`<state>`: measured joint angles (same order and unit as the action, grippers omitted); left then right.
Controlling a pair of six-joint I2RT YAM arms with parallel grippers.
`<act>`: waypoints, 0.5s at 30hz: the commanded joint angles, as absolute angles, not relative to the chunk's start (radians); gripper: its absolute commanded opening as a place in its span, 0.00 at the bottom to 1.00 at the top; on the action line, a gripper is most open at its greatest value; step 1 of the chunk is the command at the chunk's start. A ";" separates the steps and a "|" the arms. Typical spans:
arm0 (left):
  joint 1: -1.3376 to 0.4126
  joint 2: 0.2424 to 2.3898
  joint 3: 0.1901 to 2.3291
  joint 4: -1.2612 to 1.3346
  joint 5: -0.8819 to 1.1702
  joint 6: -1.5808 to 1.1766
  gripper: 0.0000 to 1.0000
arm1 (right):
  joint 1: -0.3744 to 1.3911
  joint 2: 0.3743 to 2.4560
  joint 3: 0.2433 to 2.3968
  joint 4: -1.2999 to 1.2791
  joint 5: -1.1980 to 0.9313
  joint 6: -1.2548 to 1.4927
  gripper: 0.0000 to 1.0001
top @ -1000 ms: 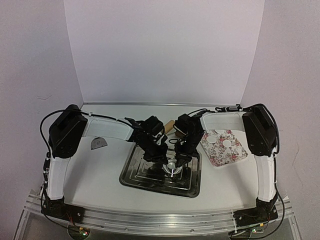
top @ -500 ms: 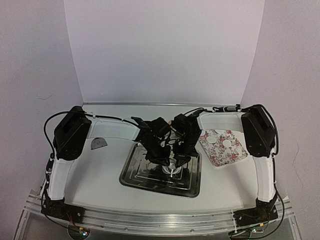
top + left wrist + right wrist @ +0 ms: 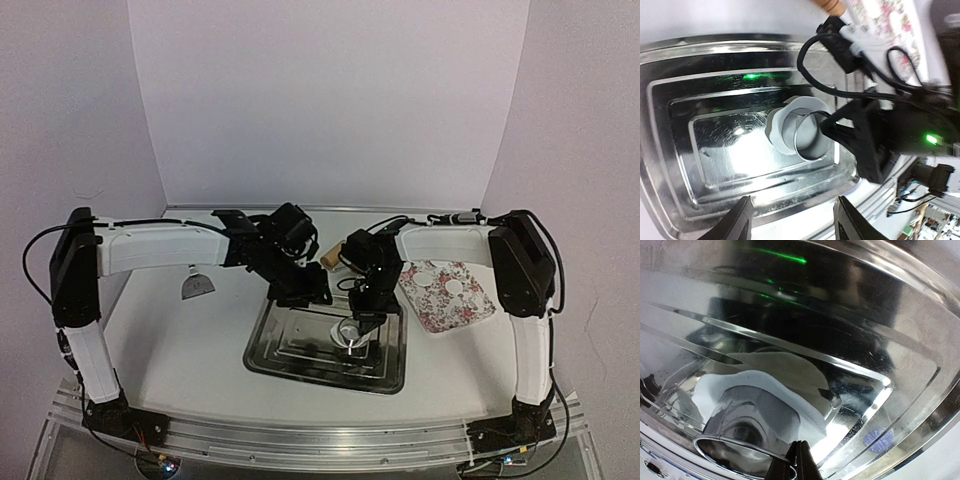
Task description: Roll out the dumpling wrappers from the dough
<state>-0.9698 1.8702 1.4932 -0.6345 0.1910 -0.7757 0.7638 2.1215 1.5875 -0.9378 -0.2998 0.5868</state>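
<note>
One steel tray sits at the middle of the desk, towards its near edge. One piece of flattened white dough lies in the tray's sunken floor, right of its middle. One metal ring cutter stands on that dough, whose white margin shows all round its base. The right gripper is clenched on the cutter's rim, its two fingertips pinched together at the upper lip. The left gripper is released: its two fingers stand well apart with nothing between them, above the tray's far left edge and clear of the dough. One floral plate lies by the desk's right edge, just beside the tray. At least two dumpling wrappers show on it as small pale discs; a firmer count cannot be told against the pattern. One wooden rolling pin pokes out between the two wrists, behind the tray. One grey half-round scraper lies towards the desk's left edge, under the left arm.
</note>
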 commanded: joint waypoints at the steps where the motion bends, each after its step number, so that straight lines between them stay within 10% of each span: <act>1: -0.963 1.750 1.375 -0.614 0.149 -0.872 0.57 | 0.760 2.075 1.593 -0.982 -0.229 0.579 0.00; 15: -0.913 1.778 1.263 -0.367 0.360 -0.975 0.55 | 0.762 1.968 1.544 -0.912 -0.362 0.535 0.00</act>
<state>-0.9131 1.7346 1.2237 -0.4666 0.2799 -0.9541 0.7633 2.0308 1.5726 -0.9273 -0.3241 0.5532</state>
